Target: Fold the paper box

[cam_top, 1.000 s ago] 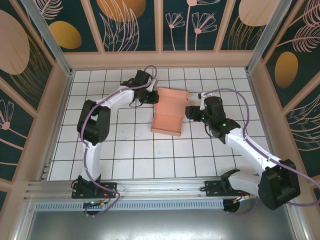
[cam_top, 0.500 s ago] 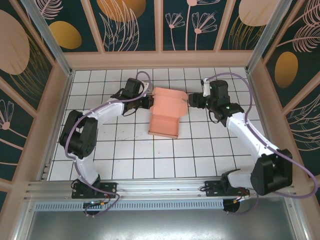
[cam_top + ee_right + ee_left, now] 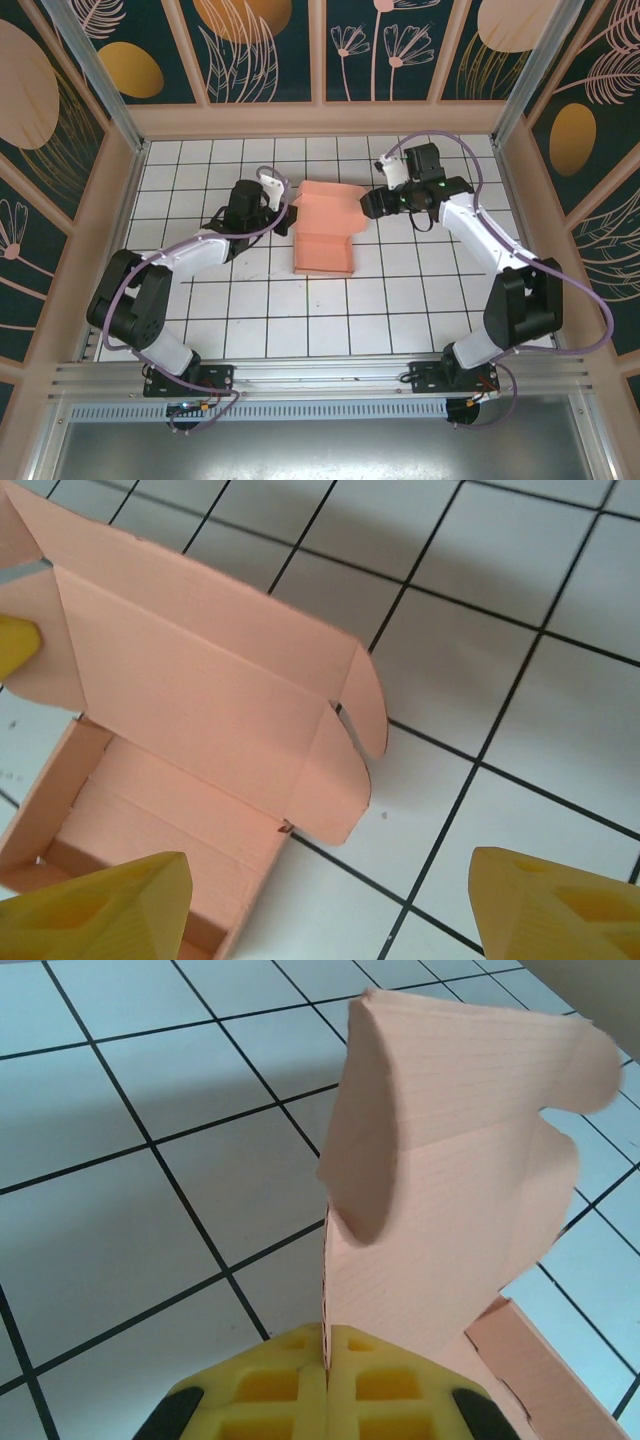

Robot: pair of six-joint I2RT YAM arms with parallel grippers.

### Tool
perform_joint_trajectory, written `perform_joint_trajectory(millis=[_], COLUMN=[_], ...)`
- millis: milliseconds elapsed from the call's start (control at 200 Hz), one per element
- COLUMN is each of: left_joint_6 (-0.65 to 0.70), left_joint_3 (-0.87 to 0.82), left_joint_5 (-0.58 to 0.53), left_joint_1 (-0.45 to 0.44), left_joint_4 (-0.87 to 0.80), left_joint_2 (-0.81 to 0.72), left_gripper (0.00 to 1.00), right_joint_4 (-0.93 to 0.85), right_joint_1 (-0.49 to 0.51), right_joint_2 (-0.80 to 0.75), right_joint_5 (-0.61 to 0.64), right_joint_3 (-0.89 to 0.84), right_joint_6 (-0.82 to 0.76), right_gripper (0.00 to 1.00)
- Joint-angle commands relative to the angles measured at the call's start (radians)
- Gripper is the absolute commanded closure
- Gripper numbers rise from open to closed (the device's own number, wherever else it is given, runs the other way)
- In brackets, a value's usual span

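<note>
The salmon-pink paper box lies mid-table as an open tray with its lid panel on the far side. My left gripper is at the lid's left edge, shut on the left side flap, which stands upright from between the yellow fingers. My right gripper hovers open off the lid's right end. In the right wrist view its gripper frames bare tile beside the box, whose rounded right flaps lie free and untouched.
White tiled floor surrounds the box, ringed by tall wood-framed walls. Both arms reach in from the near corners and bend towards the box from either side. A tip of the left gripper's yellow finger shows at the lid's far end.
The left gripper closed on the lid's left flap and drew back nearer-left, its elbow swinging outwards. The right gripper shifted slightly, staying by the lid's right end. The box shifted slightly.
</note>
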Motion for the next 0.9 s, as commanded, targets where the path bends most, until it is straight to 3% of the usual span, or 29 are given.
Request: perform_joint_trajectory(millis=[0, 105, 320, 445, 896], left_joint_6=[0.065, 0.075, 0.070, 0.066, 0.063], left_joint_3=[-0.040, -0.067, -0.075, -0.063, -0.058], left_joint_5=[0.032, 0.055, 0.054, 0.054, 0.075], left_joint_1=[0.005, 0.004, 0.004, 0.005, 0.005], left_joint_4=[0.128, 0.168, 0.191, 0.188, 0.188], left_joint_2=[-0.030, -0.030, -0.018, -0.002, 0.005], left_gripper=[1.00, 1.00, 1.00, 1.00, 1.00], right_joint_4=[-0.084, -0.116, -0.208, -0.218, -0.203], right_joint_1=[-0.004, -0.005, -0.004, -0.001, 0.007], right_joint_2=[0.046, 0.093, 0.182, 0.201, 0.219], right_joint_5=[-0.061, -0.055, -0.072, -0.077, -0.159], right_joint_3=[0.062, 0.104, 0.192, 0.188, 0.145], right_joint_6=[-0.106, -0.164, -0.256, -0.298, -0.363], right_gripper=[0.28, 0.29, 0.43, 0.60, 0.77])
